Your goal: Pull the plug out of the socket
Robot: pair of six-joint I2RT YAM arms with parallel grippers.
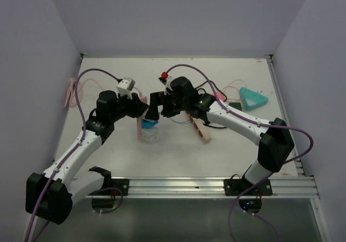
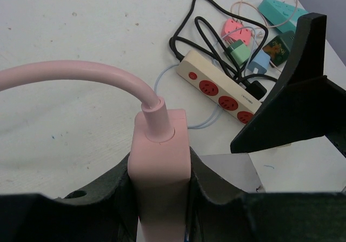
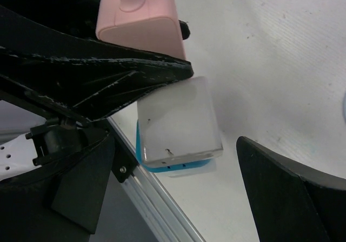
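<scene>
Plug (image 3: pixel 178 120) sits mid-desk (image 1: pixel 216 155), jutting right off the pink socket (image 2: pixel 159 150), whose long axis runs up and down. Left gripper (image 2: pixel 159 172) pinches the socket; right gripper (image 3: pixel 216 107), spread wide, straddles the plug, both arms bent inward.

A white table (image 1: pixel 173 161) is seen from above, enclosed on three sides by plain, pale lavender walls: a back wall (image 1: pixel 178 15), a left wall (image 1: pixel 27 91) and a right wall (image 1: pixel 324 64). The tabletop is matte, and small dark specks and faint scuffs are shown on it in the wrist views. The near edge is bordered by a ribbed aluminium rail (image 1: pixel 178 187), and a narrow metal strip (image 1: pixel 279 96) is laid along the right edge. Below the rail a dimmer grey-green lower surface (image 1: pixel 178 220) is seen; whether it is floor cannot be told. The table is lit evenly from above, and only soft shadows are cast on it.
</scene>
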